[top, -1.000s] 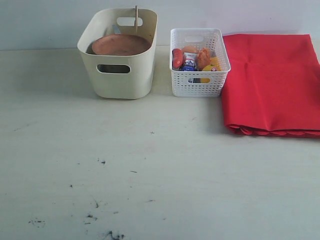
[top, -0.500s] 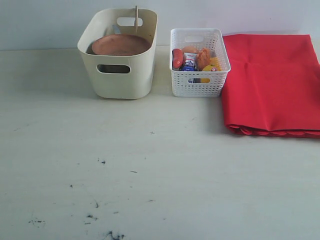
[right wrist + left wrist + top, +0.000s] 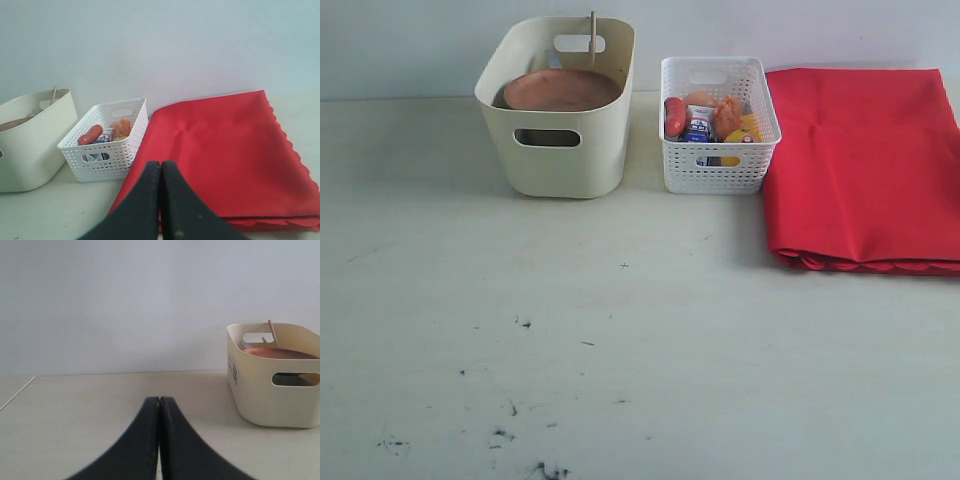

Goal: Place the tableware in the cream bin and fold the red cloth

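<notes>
The cream bin (image 3: pixel 560 150) stands at the back left of the table with a round brown wooden plate (image 3: pixel 562 90) lying in it and a wooden chopstick (image 3: pixel 592 32) leaning up against its far wall. The red cloth (image 3: pixel 865 165) lies folded flat at the back right, its scalloped edges stacked along the near side. Neither arm shows in the exterior view. My left gripper (image 3: pixel 159 400) is shut and empty, high over bare table, with the cream bin (image 3: pixel 272 385) off to one side. My right gripper (image 3: pixel 160 164) is shut and empty in front of the red cloth (image 3: pixel 225 150).
A white lattice basket (image 3: pixel 717 130) holding a sausage, a milk carton and other food stands between the bin and the cloth, touching the cloth's edge. Dark scuff marks dot the pale table (image 3: pixel 520 330) near the front left. A plain wall runs behind.
</notes>
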You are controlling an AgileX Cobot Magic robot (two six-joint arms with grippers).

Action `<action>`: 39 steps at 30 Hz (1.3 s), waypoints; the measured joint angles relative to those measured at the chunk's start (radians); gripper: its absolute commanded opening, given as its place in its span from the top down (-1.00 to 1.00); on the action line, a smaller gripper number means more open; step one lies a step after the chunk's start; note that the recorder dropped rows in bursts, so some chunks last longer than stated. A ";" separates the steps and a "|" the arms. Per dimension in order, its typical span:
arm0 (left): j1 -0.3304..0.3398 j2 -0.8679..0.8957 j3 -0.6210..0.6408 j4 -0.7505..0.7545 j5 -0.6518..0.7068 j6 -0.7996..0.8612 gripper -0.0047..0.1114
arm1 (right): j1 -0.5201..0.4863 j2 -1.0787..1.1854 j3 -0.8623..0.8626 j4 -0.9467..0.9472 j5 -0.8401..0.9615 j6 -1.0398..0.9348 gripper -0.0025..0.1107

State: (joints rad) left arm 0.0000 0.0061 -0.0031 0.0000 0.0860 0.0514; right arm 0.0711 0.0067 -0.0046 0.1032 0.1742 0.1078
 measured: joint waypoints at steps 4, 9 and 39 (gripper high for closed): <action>0.000 0.000 0.000 0.000 0.000 0.000 0.87 | -0.026 0.000 0.000 -0.001 0.005 0.000 0.96; 0.000 0.000 0.000 0.000 0.000 0.000 0.87 | -0.043 0.000 0.000 -0.001 0.010 0.000 0.96; 0.000 0.000 0.000 0.000 0.000 0.000 0.87 | -0.044 0.000 0.000 -0.001 0.010 0.000 0.96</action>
State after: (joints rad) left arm 0.0000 0.0061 -0.0031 0.0000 0.0860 0.0514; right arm 0.0273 0.0067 -0.0046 0.1018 0.1839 0.1078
